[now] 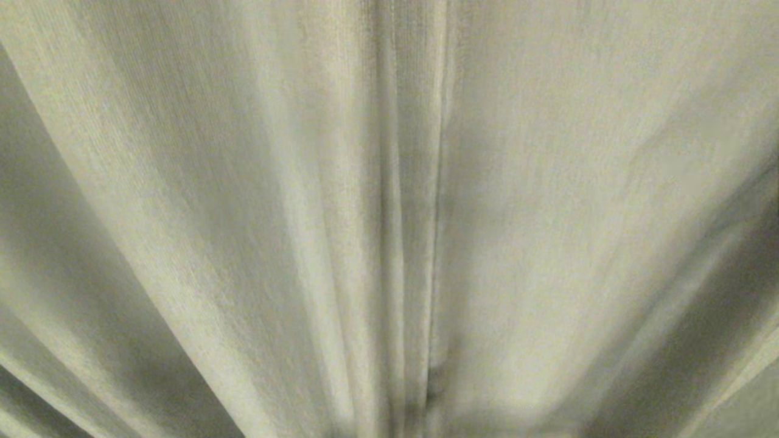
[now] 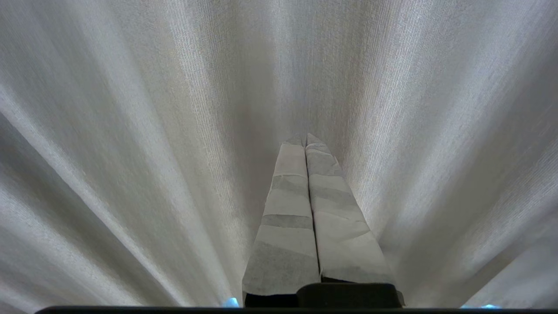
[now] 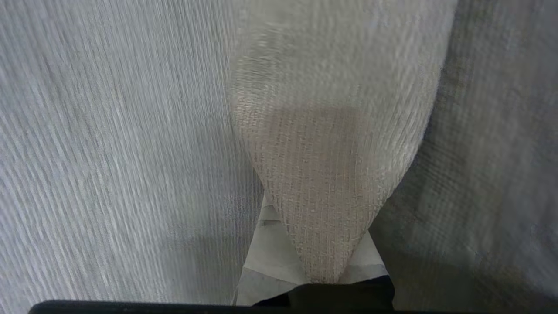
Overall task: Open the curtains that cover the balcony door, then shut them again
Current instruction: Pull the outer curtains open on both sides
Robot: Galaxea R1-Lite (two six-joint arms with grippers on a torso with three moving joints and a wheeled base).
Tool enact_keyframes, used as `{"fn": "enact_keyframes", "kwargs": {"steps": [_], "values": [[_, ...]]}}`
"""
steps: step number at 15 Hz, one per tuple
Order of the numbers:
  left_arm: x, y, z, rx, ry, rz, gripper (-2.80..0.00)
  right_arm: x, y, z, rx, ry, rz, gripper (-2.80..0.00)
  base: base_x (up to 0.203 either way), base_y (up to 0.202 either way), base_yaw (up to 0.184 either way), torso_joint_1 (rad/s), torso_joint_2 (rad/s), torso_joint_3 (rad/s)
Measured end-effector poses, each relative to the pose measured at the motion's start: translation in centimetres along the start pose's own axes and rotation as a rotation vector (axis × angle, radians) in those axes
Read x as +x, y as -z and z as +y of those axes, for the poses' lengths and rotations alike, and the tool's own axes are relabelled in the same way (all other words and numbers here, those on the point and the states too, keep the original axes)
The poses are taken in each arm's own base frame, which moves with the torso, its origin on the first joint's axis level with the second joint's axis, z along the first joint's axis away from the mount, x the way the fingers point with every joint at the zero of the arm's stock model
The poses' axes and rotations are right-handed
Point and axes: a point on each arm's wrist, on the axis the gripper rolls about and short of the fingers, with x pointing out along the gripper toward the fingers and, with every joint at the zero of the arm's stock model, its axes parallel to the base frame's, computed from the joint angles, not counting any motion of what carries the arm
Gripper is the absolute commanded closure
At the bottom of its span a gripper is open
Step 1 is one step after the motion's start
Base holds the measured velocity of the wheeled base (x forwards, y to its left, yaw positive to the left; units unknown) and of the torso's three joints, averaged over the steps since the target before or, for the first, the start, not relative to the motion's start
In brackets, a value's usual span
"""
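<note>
Curtains (image 1: 243, 213) are hanging drawn across everything, no door showing, the left tool (image 2: 305, 141) resting closed and empty, the right tool (image 3: 305, 261) closed beneath a cream fold.

All 3 cameras sit very close to the curtains (image 1: 243, 213), whose cream pleated cloth fills each view. The head view faces it straight on. Each wrist view looks along its taped gripper, left gripper (image 2: 305, 141) and right gripper (image 3: 279, 253), into that same cloth.
</note>
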Motion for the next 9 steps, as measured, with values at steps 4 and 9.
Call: {"fn": "enact_keyframes", "kwargs": {"steps": [4,9], "values": [[0.0,0.0,0.0,0.000,0.000,0.000,0.00,0.4,0.6,-1.6,-0.027,0.059,0.017,0.00,0.000,0.000,0.000,0.000,0.00,0.000],[0.0,0.0,0.0,0.000,0.000,0.000,0.00,1.0,0.6,-3.8,-0.063,0.139,0.014,0.00,0.000,0.000,0.000,0.000,0.00,0.000]]}}
